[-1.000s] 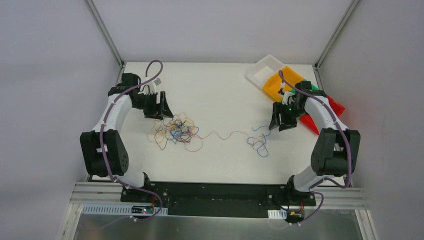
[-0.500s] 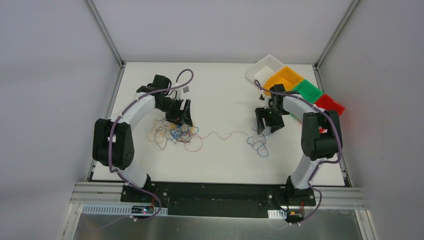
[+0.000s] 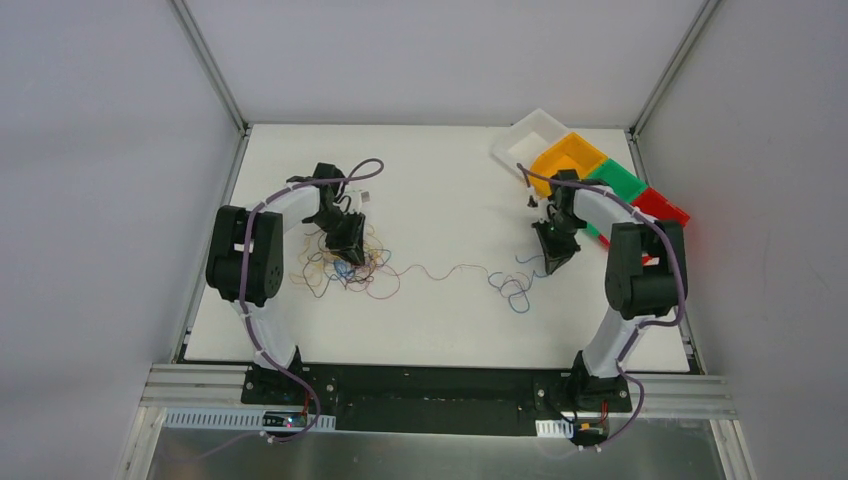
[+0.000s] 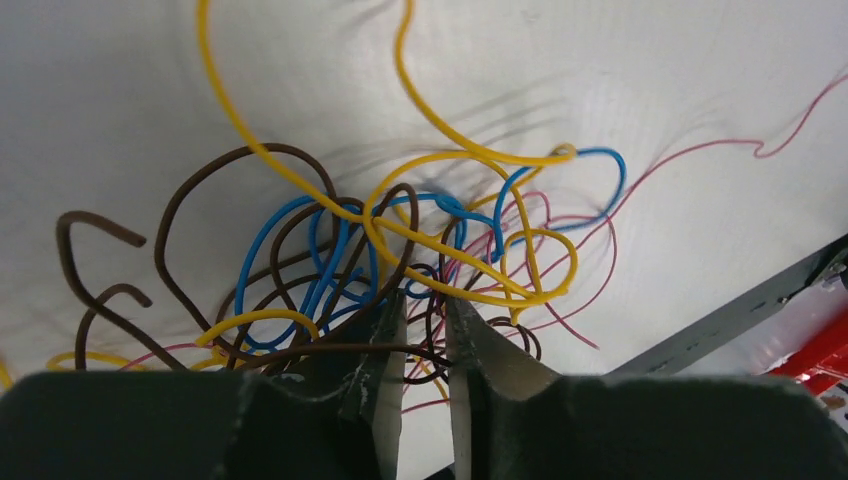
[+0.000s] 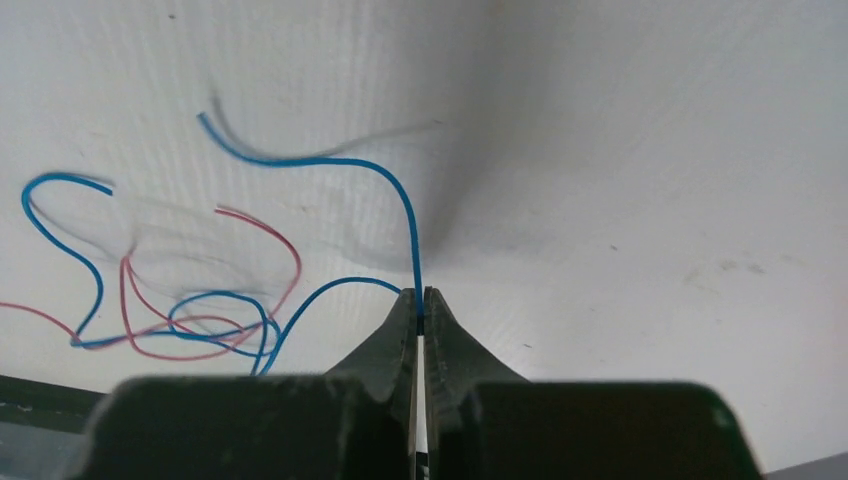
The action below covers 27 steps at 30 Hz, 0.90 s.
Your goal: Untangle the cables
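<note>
The cables lie in a tangle of yellow, blue, brown and red wires left of the table's middle. My left gripper is down on the tangle's far side. In the left wrist view the gripper has a narrow gap between its fingers. Brown and red strands run through that gap unpinched. A thin red wire trails right to loose blue loops. My right gripper sits at their far right. In its wrist view the right gripper is shut on the blue cable, which rises from the fingertips.
At the back right corner stand a white tray and yellow, green and red bins. A small dark bit sticks out from the right arm. Grey walls and frame posts ring the table.
Both arms swung inward and down. The left gripper came onto the tangle and its jaws narrowed. The right gripper moved to the blue loops and closed on a blue cable.
</note>
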### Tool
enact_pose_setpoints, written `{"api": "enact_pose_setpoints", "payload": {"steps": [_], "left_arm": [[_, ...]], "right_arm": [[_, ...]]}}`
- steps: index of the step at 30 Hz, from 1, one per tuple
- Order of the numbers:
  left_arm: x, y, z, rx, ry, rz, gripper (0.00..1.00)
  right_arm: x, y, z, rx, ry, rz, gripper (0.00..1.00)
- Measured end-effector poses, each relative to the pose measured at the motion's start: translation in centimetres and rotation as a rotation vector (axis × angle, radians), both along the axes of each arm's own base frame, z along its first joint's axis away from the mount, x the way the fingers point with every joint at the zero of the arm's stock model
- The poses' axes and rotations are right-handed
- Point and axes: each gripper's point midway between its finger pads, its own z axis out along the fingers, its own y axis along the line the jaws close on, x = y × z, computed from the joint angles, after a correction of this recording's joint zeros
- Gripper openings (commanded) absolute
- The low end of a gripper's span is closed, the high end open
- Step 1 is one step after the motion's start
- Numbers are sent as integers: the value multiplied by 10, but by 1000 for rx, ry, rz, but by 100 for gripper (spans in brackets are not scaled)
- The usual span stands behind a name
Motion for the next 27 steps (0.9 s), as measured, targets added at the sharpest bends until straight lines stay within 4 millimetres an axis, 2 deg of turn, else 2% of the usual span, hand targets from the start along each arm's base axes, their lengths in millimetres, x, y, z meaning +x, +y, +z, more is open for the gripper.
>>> {"api": "enact_pose_setpoints", "payload": {"steps": [3,7,9,11,13,16,20,23,25,27], "left_arm": [[4,15,-4,27,3,34,13],[8,30,-7,61,-6,52,8],[9,35,-9,78,-8,52,4],[9,38,-9,84,-11,51,1],[9,40,-10,92,-13,48,0],[9,45,-11,106,-12,47,0],[8,53,-12,121,-6,63,0],[7,62,-13,135,4,81,0],[6,67,-14,138,9,88,0],[5,70,-14,140,12,89,0]], "right_arm": [[7,-21,18,-3,-12,-23,0],[44,-59,71,-11,-178,-95,0],[67,-82,110,-29,-304,-134,0],[81,-97,143,-46,-400,-159,0],[95,-110,185,-59,-510,-183,0],[112,-120,242,-64,-658,-204,0],[122,-128,322,-57,-868,-237,0],[120,-137,375,-55,-1012,-277,0],[117,-146,402,-65,-1096,-310,0],[114,-154,415,-73,-1142,-339,0]]}}
